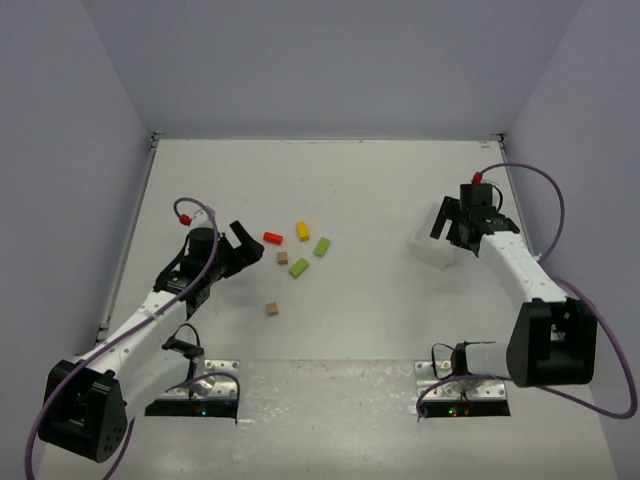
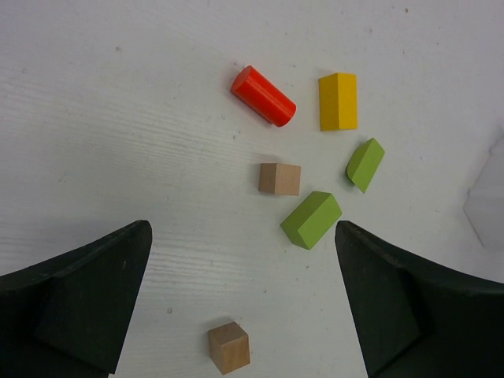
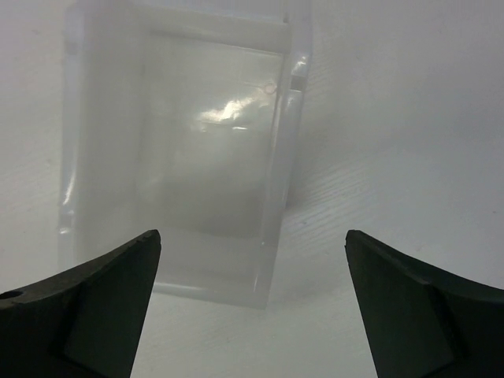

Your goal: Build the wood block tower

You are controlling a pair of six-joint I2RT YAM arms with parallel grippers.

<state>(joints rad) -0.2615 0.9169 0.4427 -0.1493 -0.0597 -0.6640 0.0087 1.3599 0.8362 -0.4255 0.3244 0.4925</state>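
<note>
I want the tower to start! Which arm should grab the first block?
Left. The left tool, open, sits right beside the scattered wood blocks, all in its camera's view. The right tool, also open, hovers over the white tray, far from them.

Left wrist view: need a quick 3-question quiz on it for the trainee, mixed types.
1. True or false: the wood blocks are already stacked into a tower.
2. Which block sits at the bottom of the view, between the fingers of the open left gripper? A) red cylinder B) yellow block C) tan cube
3. How many blocks lie on the table?

Key: 1 false, none rests on another. 2 C. 3 six.
</note>
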